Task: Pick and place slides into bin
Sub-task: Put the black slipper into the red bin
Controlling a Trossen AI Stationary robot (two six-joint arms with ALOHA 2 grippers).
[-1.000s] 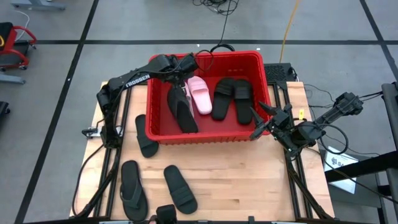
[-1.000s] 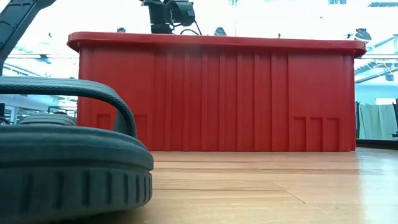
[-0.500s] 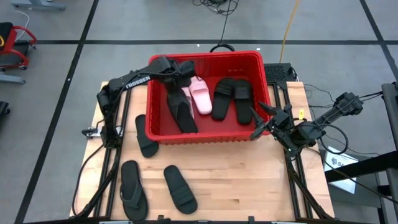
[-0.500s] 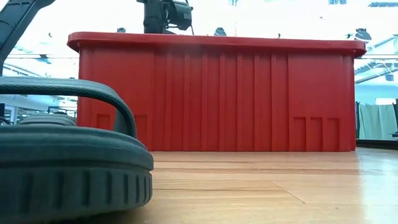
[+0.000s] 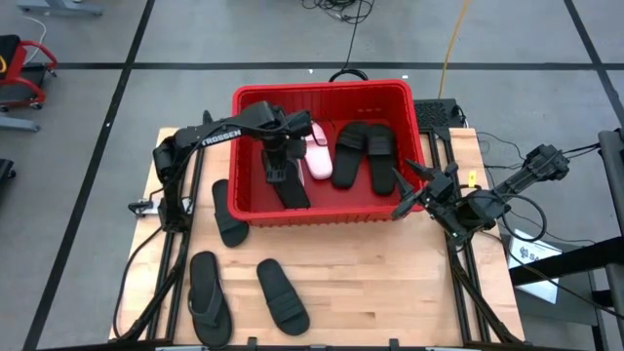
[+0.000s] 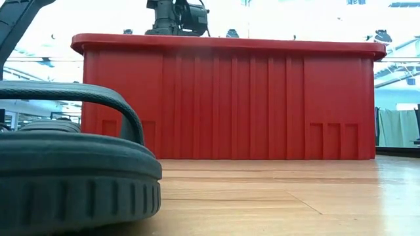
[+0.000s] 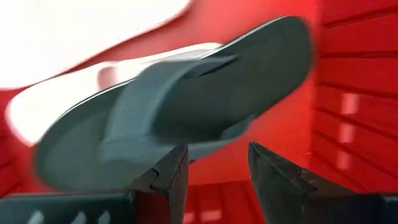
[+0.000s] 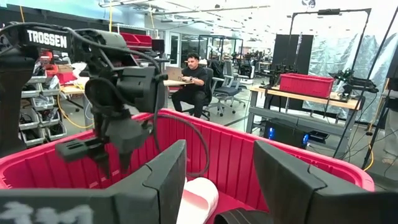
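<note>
The red bin (image 5: 327,216) stands at the table's far middle. Inside lie a black flip-flop (image 5: 292,190), two pale pink slides (image 5: 318,156) and two black slides (image 5: 349,156) side by side. My left gripper (image 5: 276,164) points down inside the bin, open, close over the flip-flop (image 7: 186,93), whose sole edge faces the gap between my fingers. My right gripper (image 5: 404,193) waits open, level, at the bin's near right corner. On the table lie two black slides (image 5: 229,213) (image 5: 283,295) and a black flip-flop (image 5: 208,310).
The bin's tall walls (image 6: 223,98) surround my left gripper. The loose slide (image 6: 65,164) nearest the table's front fills the low view's left. Bare wood lies between the bin and the near edge on the right. A person (image 8: 196,81) sits far behind the table.
My left gripper has come from the bin's far left corner toward the near side and down into the bin, tipping to point straight down over the black flip-flop. The flip-flop and the other slides have stayed where they were.
</note>
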